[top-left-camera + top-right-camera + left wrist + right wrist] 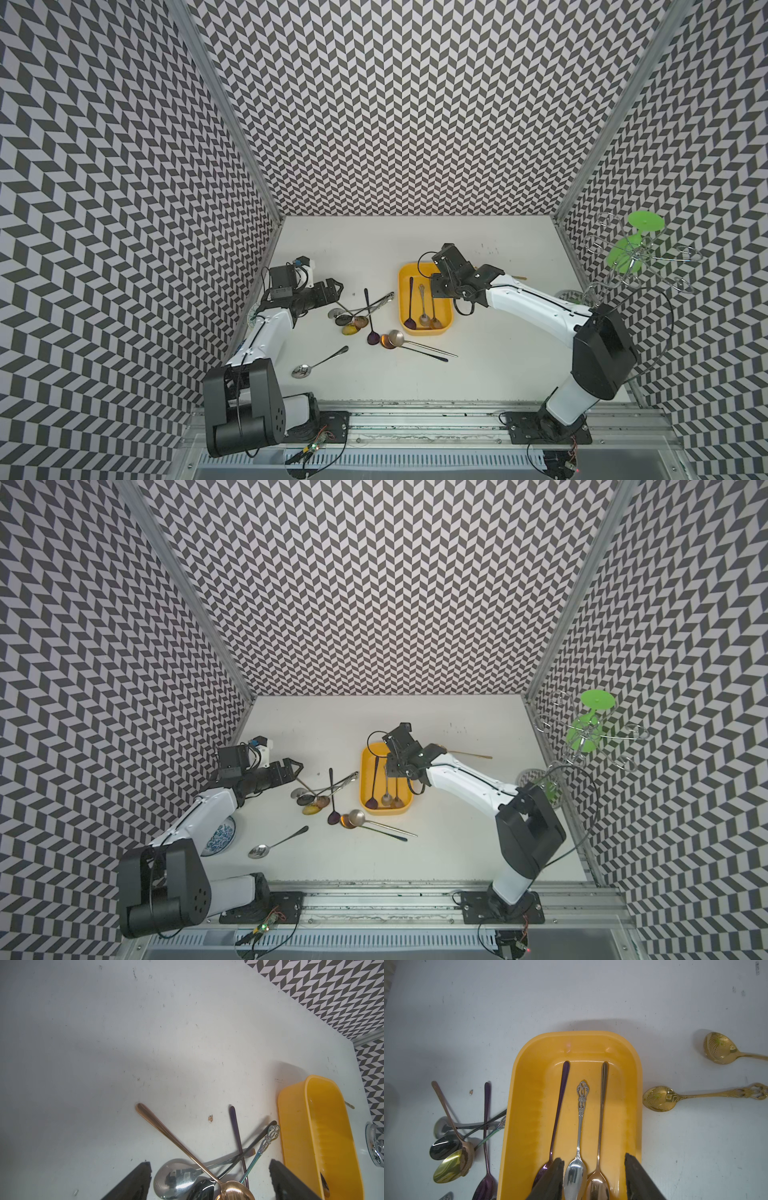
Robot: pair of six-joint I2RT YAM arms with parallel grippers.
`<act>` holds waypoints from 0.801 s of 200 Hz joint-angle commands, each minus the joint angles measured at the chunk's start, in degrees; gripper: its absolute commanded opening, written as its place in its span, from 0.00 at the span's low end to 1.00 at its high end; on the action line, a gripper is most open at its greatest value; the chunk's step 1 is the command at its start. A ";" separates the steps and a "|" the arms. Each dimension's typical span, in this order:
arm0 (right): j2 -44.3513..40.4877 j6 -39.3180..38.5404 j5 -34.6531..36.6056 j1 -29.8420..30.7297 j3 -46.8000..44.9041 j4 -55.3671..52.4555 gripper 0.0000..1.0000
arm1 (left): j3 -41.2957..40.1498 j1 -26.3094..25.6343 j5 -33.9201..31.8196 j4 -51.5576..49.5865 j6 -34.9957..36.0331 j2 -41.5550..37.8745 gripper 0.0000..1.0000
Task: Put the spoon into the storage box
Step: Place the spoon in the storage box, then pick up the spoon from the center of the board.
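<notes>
The yellow storage box (426,331) lies mid-table, with a purple spoon (560,1101), an ornate silver spoon (580,1126) and a rose-gold spoon (602,1115) lying side by side in it. My right gripper (593,1158) hovers over the box (533,1105), open. Its fingers straddle the silver and rose-gold bowls without touching them. My left gripper (209,1163) is open above a crossed pile of spoons (357,311) to the left of the box (297,1126). Nothing is held between its fingers.
A silver spoon (318,365) and two long round-bowled spoons (399,338) lie nearer the front. Two gold spoons (658,1098) lie to the right of the box. A patterned plate (222,837) sits under the left arm. A wire rack with a green glass (631,249) stands at the right wall.
</notes>
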 commanded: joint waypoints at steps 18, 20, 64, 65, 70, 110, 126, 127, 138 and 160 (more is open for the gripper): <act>-5.39 -3.29 3.71 -1.83 -0.28 -1.16 0.53 | 0.05 2.29 1.74 2.56 -3.93 2.48 0.86; -5.52 -3.29 3.68 -2.02 -0.43 -1.19 0.53 | 0.08 2.40 1.74 2.58 -4.10 2.67 0.86; -11.62 -6.19 4.62 -6.43 -4.68 -0.80 0.60 | 0.84 2.48 2.91 2.73 -6.19 6.60 0.78; -11.86 -6.25 4.63 -6.57 -4.79 -0.81 0.60 | 0.91 2.47 2.86 2.62 -6.20 6.65 0.78; -12.69 -6.53 4.71 -7.25 -5.29 -0.83 0.61 | 1.03 2.53 2.80 2.38 -6.27 6.76 0.77; -20.49 -9.86 5.04 -12.28 -11.49 2.61 0.71 | -1.31 2.35 2.57 3.51 -8.06 8.17 0.70; -23.80 -10.77 7.22 -13.21 -13.42 3.35 0.83 | -1.16 2.36 2.45 2.85 -8.97 8.19 0.67; -24.06 -10.77 7.22 -13.28 -13.90 3.63 0.83 | -1.15 2.32 2.45 2.85 -9.08 8.19 0.67; -26.80 -12.68 9.22 -13.36 -16.30 5.98 0.87 | -1.72 2.10 2.45 3.36 -10.00 8.79 0.63; -31.86 -16.52 12.02 -13.40 -20.62 10.07 0.92 | -0.98 1.82 1.93 2.44 -10.66 9.81 0.59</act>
